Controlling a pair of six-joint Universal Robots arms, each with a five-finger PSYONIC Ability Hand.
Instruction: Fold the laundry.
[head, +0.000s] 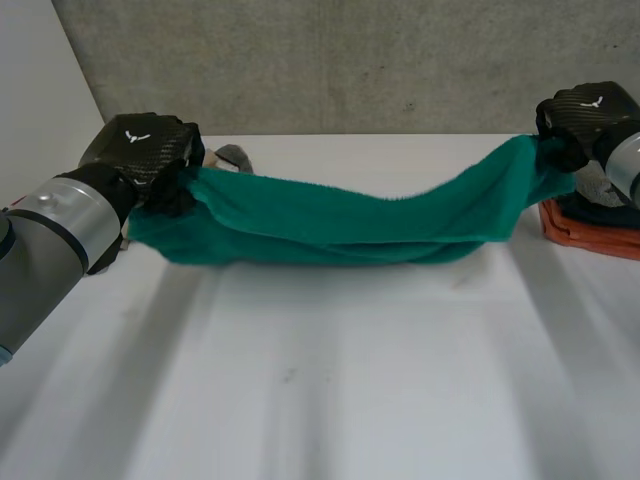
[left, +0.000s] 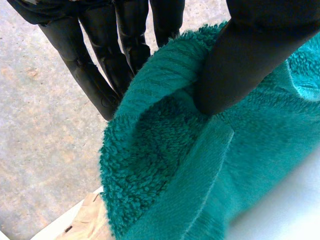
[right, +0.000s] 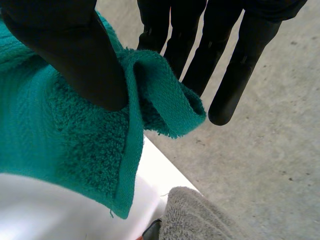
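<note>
Both hands are clamped on one towel (head: 340, 220): the left hand (head: 140, 150), at the frame's left, pinches one end, and the right hand (head: 580, 115), at the upper right, pinches the other. In the left wrist view the thumb (left: 240, 60) presses the terry edge against the nearly straight fingers (left: 90, 75) behind it. The right wrist view shows the same pinch, with the thumb (right: 75, 60) on a rolled hem and the fingers (right: 240, 65) beyond it.

The towel is teal terry cloth with a flat woven hem, and it is already doubled lengthwise into a band. It is strung between the hands over the far half of the worktop (head: 320, 380). Its long axis runs left to right across the frame, rising towards the right end. The middle sags; whether its lowest fold touches the worktop cannot be told.

Neither hand is nearer the towel, since each holds an end. The next fold therefore probably depends on bringing one end along this axis towards the other, or on laying the band flat first.

Under the right hand, at the right edge, lies an orange cloth (head: 590, 230) with a darker one on top. A grey cloth (right: 195, 215) lies on top of these two, below the right hand's pinched end. A concrete wall (head: 350, 60) closes the background.
</note>
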